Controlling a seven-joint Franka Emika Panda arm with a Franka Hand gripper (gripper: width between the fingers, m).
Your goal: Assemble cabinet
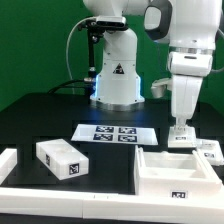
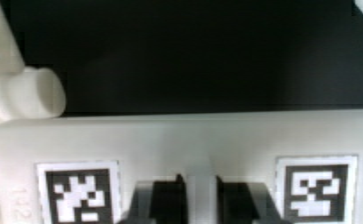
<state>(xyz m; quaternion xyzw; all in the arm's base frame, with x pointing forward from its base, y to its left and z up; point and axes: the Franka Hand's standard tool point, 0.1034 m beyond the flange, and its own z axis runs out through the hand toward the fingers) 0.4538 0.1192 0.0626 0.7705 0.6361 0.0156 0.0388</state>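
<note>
The cabinet (image 1: pixel 156 178) is looking like smooth white plastic with a faint sheen, and the drawer block (image 1: pixel 60 157) is showing the same finish. In the wrist view, the white panel (image 2: pixel 178 135) is reading as smooth plastic too, though blurred, and its printed tags (image 2: pixel 75 190) are looking flat and matt. The table (image 1: pixel 40 112) is lying black and matt, hardly catching light. The marker board (image 1: pixel 118 133) is looking thin and matt. My arm's base (image 1: pixel 117 75) is shining as a glossy white shell.
</note>
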